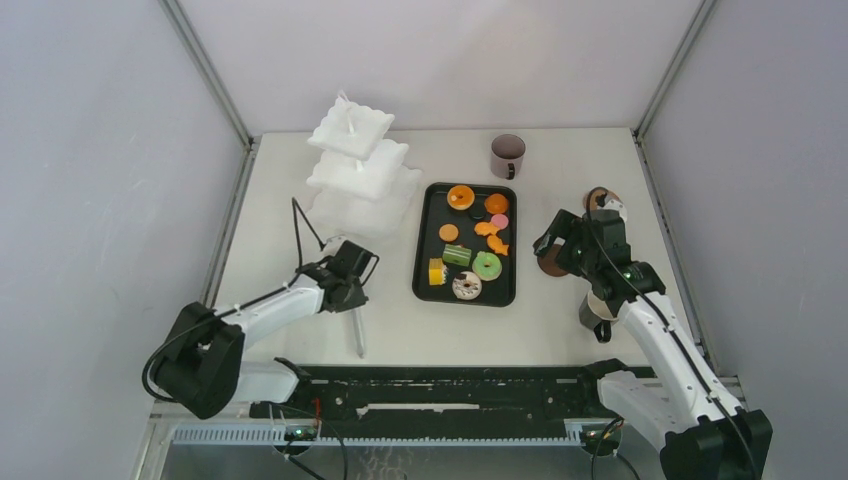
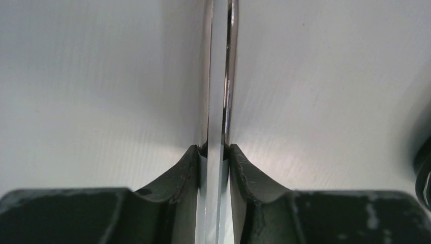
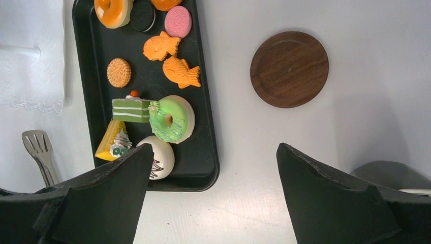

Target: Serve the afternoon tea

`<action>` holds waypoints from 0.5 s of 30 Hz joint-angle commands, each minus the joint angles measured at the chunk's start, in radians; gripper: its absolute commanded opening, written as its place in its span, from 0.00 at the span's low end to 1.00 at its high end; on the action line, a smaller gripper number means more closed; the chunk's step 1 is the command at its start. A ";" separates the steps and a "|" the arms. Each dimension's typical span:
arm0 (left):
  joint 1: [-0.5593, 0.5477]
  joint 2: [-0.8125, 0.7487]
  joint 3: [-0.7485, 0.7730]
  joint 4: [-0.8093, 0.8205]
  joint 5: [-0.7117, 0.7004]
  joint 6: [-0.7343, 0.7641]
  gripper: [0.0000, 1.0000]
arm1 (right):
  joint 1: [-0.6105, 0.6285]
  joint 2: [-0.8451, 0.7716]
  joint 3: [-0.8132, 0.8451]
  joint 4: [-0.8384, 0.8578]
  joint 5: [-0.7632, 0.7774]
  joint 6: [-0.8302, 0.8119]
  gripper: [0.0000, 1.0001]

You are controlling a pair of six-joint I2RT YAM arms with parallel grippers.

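Note:
Several toy pastries lie on the black tray [image 1: 428, 262]: an orange doughnut [image 1: 461, 196], a green doughnut [image 3: 171, 118], a white doughnut [image 3: 161, 152], fish cookies [image 3: 180, 71], and a green cake slice [image 3: 131, 109]. One dark mug [image 1: 507, 155] stands behind the tray. A second mug [image 1: 597, 312] stands by the right arm. My left gripper [image 1: 345, 275] is shut on metal tongs [image 2: 218, 76] left of the tray, low over the table. My right gripper [image 3: 213, 152] is open and empty above the table, just right of the tray's near corner.
A white three-tiered stand [image 1: 352, 165] stands at the back left. One brown wooden coaster [image 3: 289, 69] lies right of the tray, and another [image 1: 603, 197] shows behind the right arm. The tongs' handle end reaches toward the near edge.

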 commanded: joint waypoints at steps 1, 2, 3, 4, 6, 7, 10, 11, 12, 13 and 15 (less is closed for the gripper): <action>-0.004 -0.104 0.051 -0.107 0.000 0.045 0.25 | -0.006 -0.025 0.001 0.016 0.013 0.007 0.99; -0.003 -0.117 0.066 -0.128 -0.002 0.057 0.22 | -0.006 -0.025 0.000 0.018 0.012 0.008 0.99; -0.003 -0.131 0.079 -0.147 0.002 0.069 0.20 | -0.006 -0.024 0.000 0.019 0.011 0.009 0.99; -0.003 -0.143 0.093 -0.166 0.008 0.082 0.19 | -0.006 -0.023 0.000 0.020 0.010 0.010 0.99; -0.004 -0.163 0.124 -0.205 0.026 0.107 0.18 | -0.005 -0.022 0.000 0.022 0.007 0.013 0.99; -0.004 -0.169 0.145 -0.230 0.040 0.135 0.17 | -0.005 -0.023 0.000 0.022 0.005 0.012 0.99; -0.003 -0.194 0.215 -0.304 0.121 0.216 0.18 | -0.005 -0.023 0.000 0.024 0.002 0.010 0.99; -0.003 -0.201 0.237 -0.325 0.165 0.245 0.19 | -0.005 -0.024 -0.001 0.024 0.002 0.009 0.99; -0.003 -0.204 0.259 -0.343 0.211 0.276 0.20 | -0.005 -0.025 0.000 0.025 0.002 0.008 0.99; -0.004 -0.206 0.280 -0.363 0.256 0.302 0.21 | -0.004 -0.022 0.000 0.026 0.001 0.008 0.99; -0.011 -0.203 0.317 -0.420 0.324 0.341 0.23 | -0.005 -0.019 0.000 0.028 -0.003 0.006 0.99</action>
